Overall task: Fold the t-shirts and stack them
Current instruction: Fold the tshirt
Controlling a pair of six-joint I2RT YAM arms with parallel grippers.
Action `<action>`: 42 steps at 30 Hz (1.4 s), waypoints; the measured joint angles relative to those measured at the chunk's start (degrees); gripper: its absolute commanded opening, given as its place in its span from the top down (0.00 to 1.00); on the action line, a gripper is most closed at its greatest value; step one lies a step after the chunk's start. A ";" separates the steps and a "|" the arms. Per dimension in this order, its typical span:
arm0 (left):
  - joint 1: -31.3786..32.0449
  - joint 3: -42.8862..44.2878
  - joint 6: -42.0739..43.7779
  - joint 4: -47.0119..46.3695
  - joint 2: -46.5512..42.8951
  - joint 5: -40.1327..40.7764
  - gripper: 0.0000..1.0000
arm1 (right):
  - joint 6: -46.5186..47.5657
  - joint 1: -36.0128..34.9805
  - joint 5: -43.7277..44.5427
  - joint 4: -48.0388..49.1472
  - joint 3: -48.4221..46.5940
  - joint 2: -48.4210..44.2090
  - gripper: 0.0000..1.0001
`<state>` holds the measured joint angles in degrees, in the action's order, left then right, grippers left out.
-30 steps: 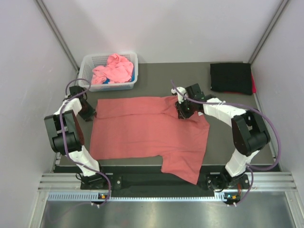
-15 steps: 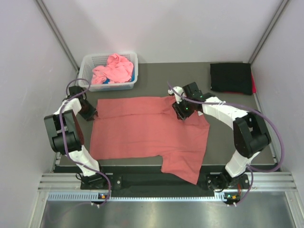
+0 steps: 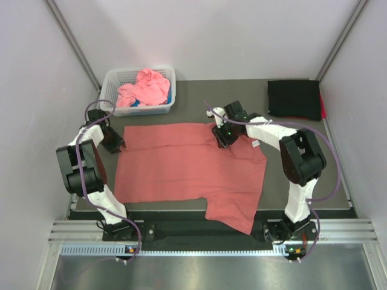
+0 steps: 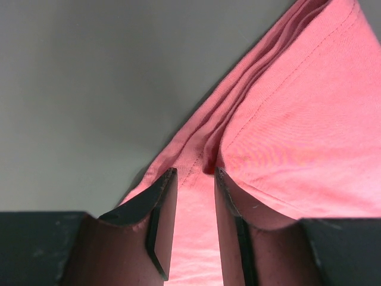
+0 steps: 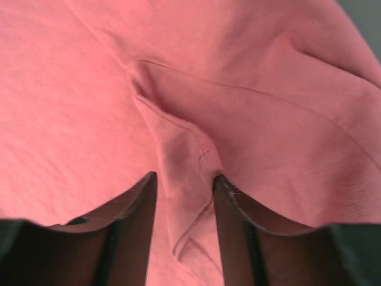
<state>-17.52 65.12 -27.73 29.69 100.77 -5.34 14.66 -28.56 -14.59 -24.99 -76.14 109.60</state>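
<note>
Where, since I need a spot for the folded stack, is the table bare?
Bare table lies along the far edge, between the white basket and the black folded t-shirt. The middle is crowded: the salmon-red t-shirt covers it, and the right arm hangs over the strip to its right.

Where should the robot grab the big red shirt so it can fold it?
Grab the salmon-red t-shirt at its far left corner, coming straight down from above. It lies spread flat on the table, so the middle probably gives nothing to pinch. At that corner the edge is bunched into small folds, right where the left end effector has its fingers on either side.
</note>
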 measured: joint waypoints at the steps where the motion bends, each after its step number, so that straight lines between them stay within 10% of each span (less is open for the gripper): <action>1: 0.00 0.00 0.00 0.02 0.00 0.00 0.63 | -0.13 -0.28 -0.31 -0.39 0.11 -0.37 0.61; 10: 0.00 0.00 0.04 -0.13 0.00 -1.11 0.64 | -1.42 -4.72 -1.68 0.11 9.60 -12.85 0.57; 34: 0.07 -0.15 -0.72 -3.04 2.62 -2.97 0.67 | -2.29 -10.34 5.53 9.20 10.91 -6.21 0.54; 42: 0.70 0.28 -0.90 -3.82 2.64 -4.15 1.00 | -4.13 -10.36 7.65 10.73 10.88 -3.82 0.97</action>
<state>-16.82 65.41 -28.62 25.87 103.42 -9.50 10.52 -38.92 -6.94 -14.26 -65.25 105.78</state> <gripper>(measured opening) 0.055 0.090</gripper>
